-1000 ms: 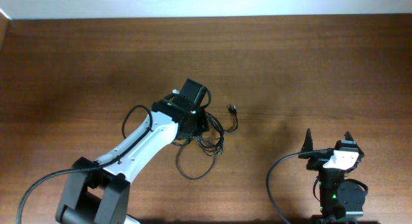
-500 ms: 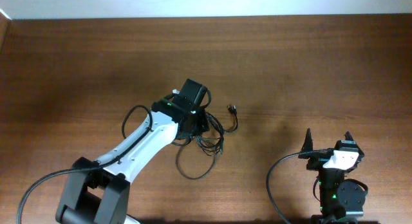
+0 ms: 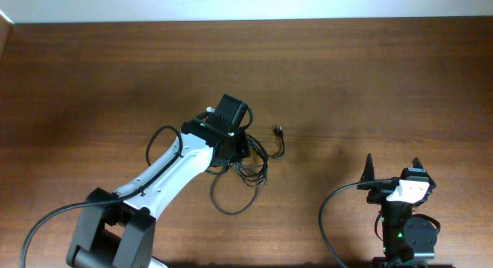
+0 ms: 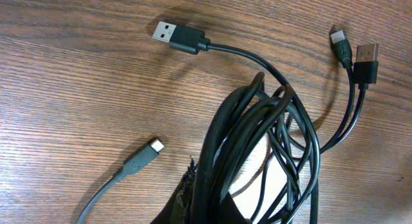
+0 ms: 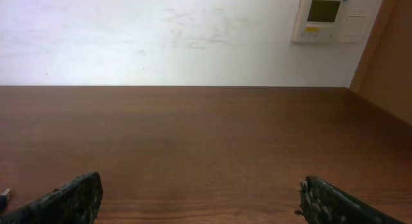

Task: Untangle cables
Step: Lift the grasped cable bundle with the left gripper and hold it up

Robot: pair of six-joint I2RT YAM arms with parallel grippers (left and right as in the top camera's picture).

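Observation:
The cables [image 3: 253, 162] are thin black cords lying in a tangled bunch at the middle of the wooden table, with one loop [image 3: 231, 197] trailing toward the front and a plug [image 3: 277, 130] reaching right. My left gripper [image 3: 233, 149] sits over the bunch. In the left wrist view it [image 4: 215, 201] is shut on the bundled cables [image 4: 270, 137], whose strands rise between the jaws. A USB-A plug [image 4: 180, 36], a small plug [image 4: 144, 157] and two more plugs [image 4: 365, 60] lie free on the wood. My right gripper [image 3: 393, 162] is open at the front right, holding nothing [image 5: 199, 199].
The brown table [image 3: 385, 75] stretches bare behind and to the right of the bunch. A thick black wire [image 3: 330, 214] curves by the right arm's base. A white wall with a control panel [image 5: 325, 15] stands beyond the table's far edge.

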